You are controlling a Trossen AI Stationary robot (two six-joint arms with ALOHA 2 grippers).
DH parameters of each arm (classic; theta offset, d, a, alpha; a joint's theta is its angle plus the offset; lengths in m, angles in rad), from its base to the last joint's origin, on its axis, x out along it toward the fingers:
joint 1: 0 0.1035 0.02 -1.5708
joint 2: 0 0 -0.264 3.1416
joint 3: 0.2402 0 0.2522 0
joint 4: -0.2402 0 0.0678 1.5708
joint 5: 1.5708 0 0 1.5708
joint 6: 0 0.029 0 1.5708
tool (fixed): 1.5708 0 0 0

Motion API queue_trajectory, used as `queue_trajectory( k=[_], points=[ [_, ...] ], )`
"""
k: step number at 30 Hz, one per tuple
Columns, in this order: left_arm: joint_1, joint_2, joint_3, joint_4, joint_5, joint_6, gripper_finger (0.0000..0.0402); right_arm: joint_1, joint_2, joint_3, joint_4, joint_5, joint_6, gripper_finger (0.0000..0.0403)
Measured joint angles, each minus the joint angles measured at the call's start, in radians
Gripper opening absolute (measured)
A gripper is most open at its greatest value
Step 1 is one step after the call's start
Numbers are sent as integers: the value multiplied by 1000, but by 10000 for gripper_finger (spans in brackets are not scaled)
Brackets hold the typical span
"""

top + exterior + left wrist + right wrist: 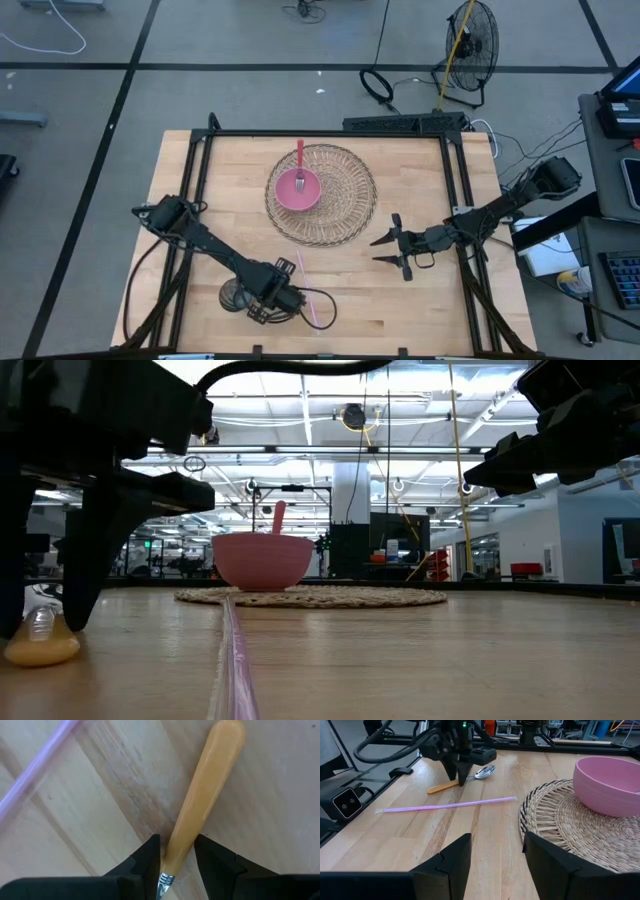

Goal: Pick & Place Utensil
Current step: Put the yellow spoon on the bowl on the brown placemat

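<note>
A spoon with a yellow handle [200,800] and a metal bowl [485,771] lies flat on the wooden table near its near edge. My left gripper [177,857] comes down over it [272,305], open. Its fingers stand on either side of the handle, close to the metal neck. A pink straw [445,806] lies beside the spoon. A pink bowl [298,188] sits on a round woven mat [345,195], with a red fork [300,160] standing in it. My right gripper [390,250] hovers open beside the mat, right of centre. My left gripper points down, fingers across the spoon's handle [175,852] next to the metal neck, one finger [147,857] on each side. The gaps are very small, and I cannot tell whether the fingers touch it. The spoon lies flat on the table.
The straw [305,288] lies just right of my left gripper, running from near to far. The mat and bowl take up the far middle of the table. Bare wood stretches between my right gripper [495,855] and the straw. The near table edge is close to the spoon.
</note>
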Motion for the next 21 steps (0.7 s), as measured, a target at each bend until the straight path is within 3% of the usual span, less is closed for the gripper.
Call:
queue_trajectory(
  k=[10, 18, 21],
  points=[
    [36, 12, 2, 2, 16, -80, 125, 0, 0, 0, 0, 0, 0, 171],
    [88, 13, 0, 42, 37, -114, 47, 0, 0, 0, 0, -1, 8, 171],
    [108, 14, 0, 48, 46, -140, 44, 0, 0, 0, 0, -1, 8, 171]
  ],
)
